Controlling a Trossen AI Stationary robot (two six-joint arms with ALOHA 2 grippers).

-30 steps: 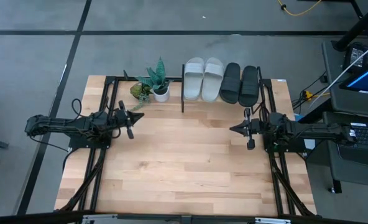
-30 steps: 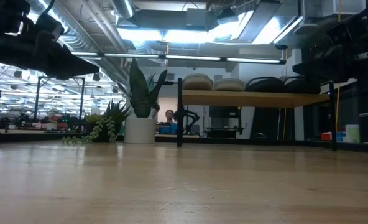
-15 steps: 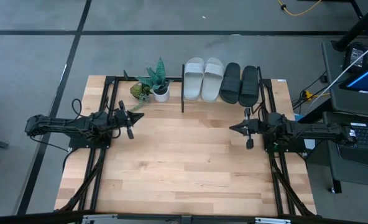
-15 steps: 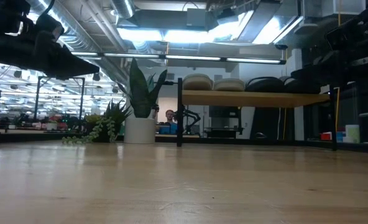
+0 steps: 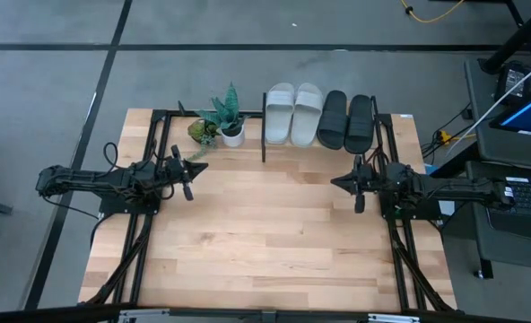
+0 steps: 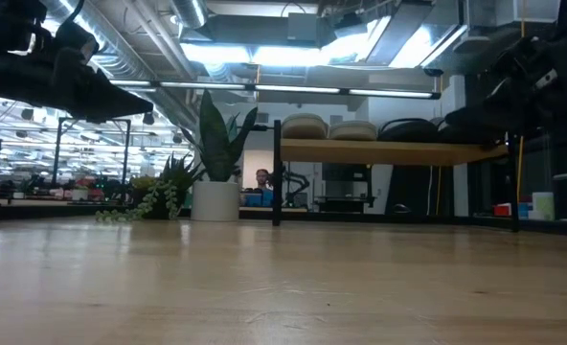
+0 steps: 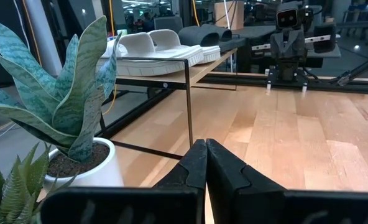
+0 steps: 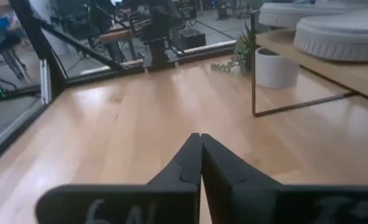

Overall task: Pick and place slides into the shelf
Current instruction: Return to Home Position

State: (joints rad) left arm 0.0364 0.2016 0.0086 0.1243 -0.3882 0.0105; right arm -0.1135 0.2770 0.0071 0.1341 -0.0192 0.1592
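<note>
Four slides (image 5: pixel 306 112) sit on the shelf (image 6: pixel 389 151); left claw (image 5: pixel 200 166) and right claw (image 5: pixel 335 185) pinched closed, empty (only parking remains, I'd say)

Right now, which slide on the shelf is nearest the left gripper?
The pale slide at the end beside the potted plant; the other three lie farther from the left gripper.

The left arm (image 5: pixel 95 179) reaches in level from the left. Its left gripper (image 5: pixel 199 166) points inward, and its two dark fingers (image 7: pixel 193 169) are pressed together along their length. The right arm (image 5: pixel 454 188) mirrors it from the right, right gripper (image 5: pixel 336 183) aimed inward, fingers (image 8: pixel 187 163) likewise closed tip to tip. The two grippers face each other, well apart.
</note>
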